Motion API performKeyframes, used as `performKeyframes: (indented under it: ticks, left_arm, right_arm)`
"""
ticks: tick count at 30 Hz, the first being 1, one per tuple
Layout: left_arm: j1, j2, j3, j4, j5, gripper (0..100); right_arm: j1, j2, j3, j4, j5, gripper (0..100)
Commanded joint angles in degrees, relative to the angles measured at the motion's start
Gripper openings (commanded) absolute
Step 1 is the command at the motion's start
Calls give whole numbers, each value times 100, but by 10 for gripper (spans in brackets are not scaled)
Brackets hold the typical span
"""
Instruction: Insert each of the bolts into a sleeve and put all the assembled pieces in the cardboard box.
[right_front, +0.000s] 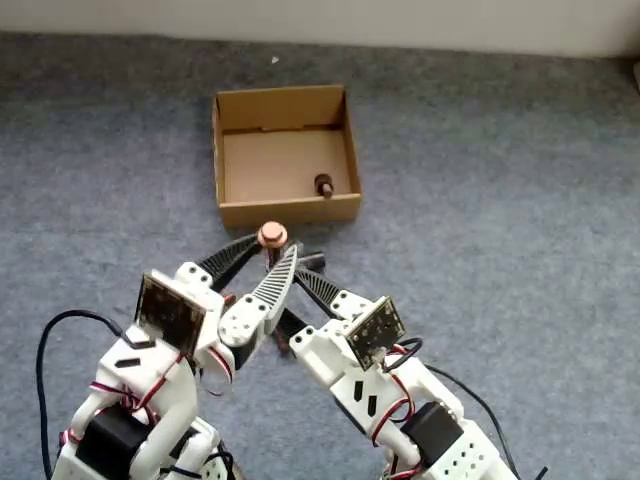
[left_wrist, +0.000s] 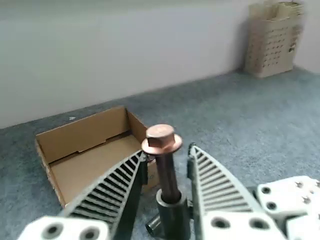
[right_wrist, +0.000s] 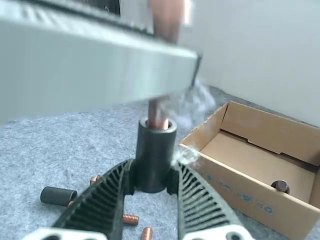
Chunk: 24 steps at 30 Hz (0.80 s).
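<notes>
Grey carpet (right_front: 500, 200) carries an open cardboard box (right_front: 290, 210) just beyond two robot arms, with one assembled piece (right_front: 324, 186) lying inside near its front wall. The right gripper (right_wrist: 152, 170) is clamped on an upright black sleeve (right_wrist: 155, 150) in front of the box. A copper bolt (left_wrist: 160, 142) stands in that sleeve, the left gripper (left_wrist: 168, 156) parted narrowly around its shaft with gaps either side. A spare sleeve (right_wrist: 58, 195) and loose bolts (right_wrist: 131, 218) lie on the carpet nearby
</notes>
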Motion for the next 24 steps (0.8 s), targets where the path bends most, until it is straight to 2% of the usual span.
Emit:
performKeyframes:
  ticks: [1, 6, 10, 14, 16, 19, 24]
  left_arm:
    - [-708, -13, -66, 88, 18, 204]
    - [-796, -31, -66, 185, 18, 204]
    - [-848, -40, -303, 484, 18, 203]
    - [-1516, -40, -585, 826, 167, 196]
    - [-1903, -13, -576, 862, 343, 166]
    - [-2000, -31, -312, 949, 325, 99]
    - [-2105, -40, 356, 1275, -422, 3]
  right_arm:
    - [-22, -163, 470, -163, 70, 5]
    - [-13, -163, 488, -163, 70, 5]
    - [330, -163, 479, -163, 44, 5]
    - [822, -145, 470, -163, 35, 5]
    - [963, -145, 462, -163, 35, 5]
    - [1068, -119, 171, -312, 44, 5]
    - [1112, -40, -567, -374, 79, 5]
